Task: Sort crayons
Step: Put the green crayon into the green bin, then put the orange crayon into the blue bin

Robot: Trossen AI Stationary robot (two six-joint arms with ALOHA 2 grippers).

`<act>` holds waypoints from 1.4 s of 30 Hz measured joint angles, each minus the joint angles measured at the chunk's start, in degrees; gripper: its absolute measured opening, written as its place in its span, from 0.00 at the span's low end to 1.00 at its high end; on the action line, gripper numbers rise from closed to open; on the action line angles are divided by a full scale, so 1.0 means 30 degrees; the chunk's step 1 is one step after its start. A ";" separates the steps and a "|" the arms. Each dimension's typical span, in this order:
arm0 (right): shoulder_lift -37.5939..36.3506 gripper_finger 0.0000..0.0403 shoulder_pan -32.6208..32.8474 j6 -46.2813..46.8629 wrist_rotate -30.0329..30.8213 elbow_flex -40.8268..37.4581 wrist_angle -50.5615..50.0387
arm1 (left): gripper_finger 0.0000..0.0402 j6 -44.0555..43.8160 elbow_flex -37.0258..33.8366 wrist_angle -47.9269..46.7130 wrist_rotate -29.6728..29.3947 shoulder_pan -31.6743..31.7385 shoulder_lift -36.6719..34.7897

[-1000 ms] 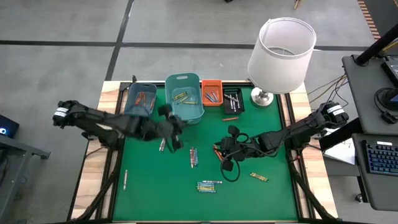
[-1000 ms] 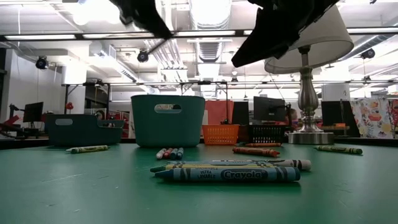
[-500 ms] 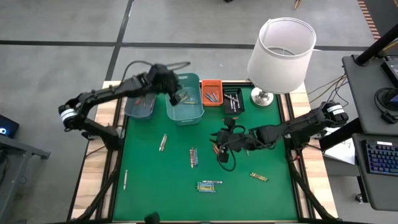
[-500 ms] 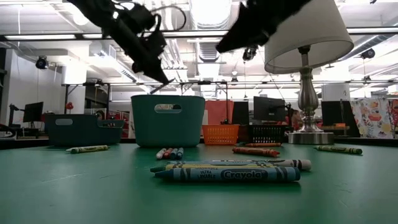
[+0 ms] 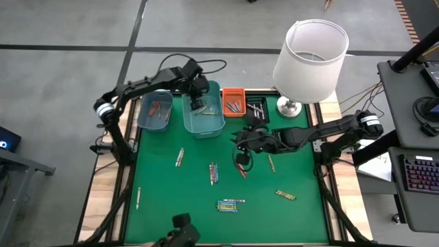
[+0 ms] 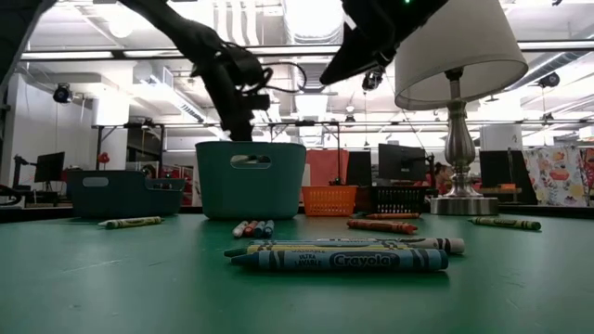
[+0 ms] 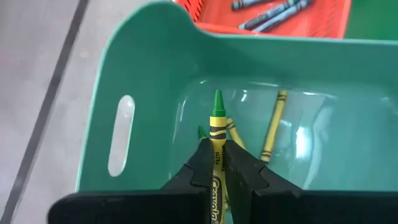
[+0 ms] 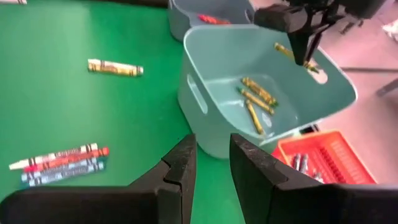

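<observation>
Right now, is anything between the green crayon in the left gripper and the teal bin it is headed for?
Nothing visible. The left gripper, shut on the green crayon, hangs directly over the open teal bin; only a few yellow-green crayons lie on its floor below.

You see: desk [image 5: 164, 199] matt green felt, wood edges | teal bin [image 7: 155, 74] glossy smooth plastic | crayons [image 6: 339, 261] paper-wrapped | lamp base [image 6: 461, 139] shiny metal

table [image 5: 158, 185]: green | tall bin [image 5: 204, 113]: teal | basket [image 5: 233, 101]: orange | lampshade [image 5: 312, 51]: white
</observation>
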 joint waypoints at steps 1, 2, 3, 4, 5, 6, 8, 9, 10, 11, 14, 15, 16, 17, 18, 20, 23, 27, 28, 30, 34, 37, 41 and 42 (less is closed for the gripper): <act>0.0000 0.22 -0.0024 0.0143 -0.0010 0.0000 -0.0232 | 0.00 0.0071 0.0189 -0.0092 -0.0012 0.0006 0.0265; 0.0000 0.22 -0.0016 0.0281 -0.0010 -0.0008 -0.0445 | 0.00 0.0119 0.0346 -0.0158 -0.0025 0.0016 0.0511; 0.0000 0.22 -0.0016 0.0294 -0.0003 -0.0015 -0.0564 | 0.00 0.0122 0.0476 -0.0160 -0.0027 0.0023 0.0699; 0.0000 0.22 -0.0016 0.0308 -0.0010 -0.0015 -0.0622 | 0.00 0.0122 0.0616 -0.0163 -0.0024 0.0023 0.0893; 0.0003 0.22 -0.0013 0.0301 -0.0010 -0.0015 -0.0695 | 0.00 0.0122 0.0763 -0.0144 -0.0027 0.0023 0.1088; 0.0000 0.22 -0.0016 0.0302 -0.0010 -0.0015 -0.0725 | 0.00 0.0126 0.0857 -0.0084 -0.0030 0.0037 0.1262; 0.0002 0.22 -0.0009 0.0308 -0.0010 -0.0015 -0.0712 | 0.01 0.0130 0.0958 -0.0133 -0.0274 0.0053 0.1568; 0.0004 0.22 -0.0009 0.0308 -0.0010 -0.0015 -0.0708 | 0.02 0.0182 0.1019 -0.0150 -0.0544 0.0053 0.1711; 0.0002 0.22 -0.0009 0.0308 -0.0010 -0.0015 -0.0705 | 0.04 0.0209 0.1033 -0.0156 -0.0752 0.0058 0.1768; 0.0000 0.22 -0.0009 0.0308 -0.0017 -0.0015 -0.0712 | 0.06 0.0267 0.1033 -0.0191 -0.1046 0.0067 0.1814; 0.0000 0.22 -0.0009 0.0545 -0.0017 -0.0015 -0.0712 | 0.11 0.0341 0.1033 -0.0165 -0.1469 0.0078 0.1857; 0.0000 0.22 -0.0015 0.0604 -0.0017 -0.0015 -0.0712 | 0.12 0.0341 0.1033 -0.0165 -0.1499 0.0082 0.1868; 0.0000 0.22 -0.0028 0.0611 -0.0017 -0.0015 -0.0717 | 0.13 0.0332 0.1033 -0.0158 -0.1506 0.0082 0.1868; 0.0003 0.22 -0.0033 0.0627 -0.0025 -0.0015 -0.0722 | 0.15 0.0326 0.1033 -0.0133 -0.1504 0.0074 0.1858; 0.0000 0.22 -0.0034 0.0646 -0.0025 -0.0015 -0.0719 | 0.16 0.0325 0.1033 -0.0121 -0.1506 0.0074 0.1844; 0.0001 0.22 -0.0038 0.0658 -0.0025 -0.0015 -0.0719 | 0.17 0.0275 0.1033 -0.0121 -0.1505 0.0074 0.1791; 0.0001 0.22 -0.0038 0.0749 -0.0019 -0.0015 -0.0719 | 0.17 -0.0526 0.1033 -0.0149 -0.1498 0.0074 0.1617; 0.0000 0.22 -0.0038 0.1332 -0.0036 -0.0015 -0.0743 | 0.16 -0.1829 0.1033 -0.0367 -0.0747 -0.0139 0.0930; 0.0006 0.22 -0.0038 0.1481 -0.0055 -0.0015 -0.0765 | 0.15 -0.2081 0.1033 -0.0424 -0.0241 -0.0234 0.0653; 0.0007 0.22 -0.0038 0.1982 -0.0061 -0.0015 -0.0910 | 0.14 -0.2664 0.1033 -0.0400 0.0832 -0.0506 0.0067; 0.0000 0.22 -0.0038 0.3200 -0.0092 -0.0022 -0.1707 | 0.12 -0.3901 0.0660 0.0248 0.2127 -0.1336 -0.1404; 0.0000 0.22 -0.0038 0.4460 -0.0141 -0.0022 -0.2535 | 0.10 -0.4566 -0.0194 0.1349 0.2146 -0.2277 -0.2742; 0.0005 0.22 -0.0043 0.6037 -0.0141 -0.0022 -0.3689 | 0.10 -0.5869 -0.2049 0.3492 0.2145 -0.3680 -0.4784; 0.0002 0.22 -0.0046 0.6374 -0.0145 -0.0022 -0.3948 | 0.10 -0.6142 -0.2664 0.4234 0.2126 -0.4061 -0.5331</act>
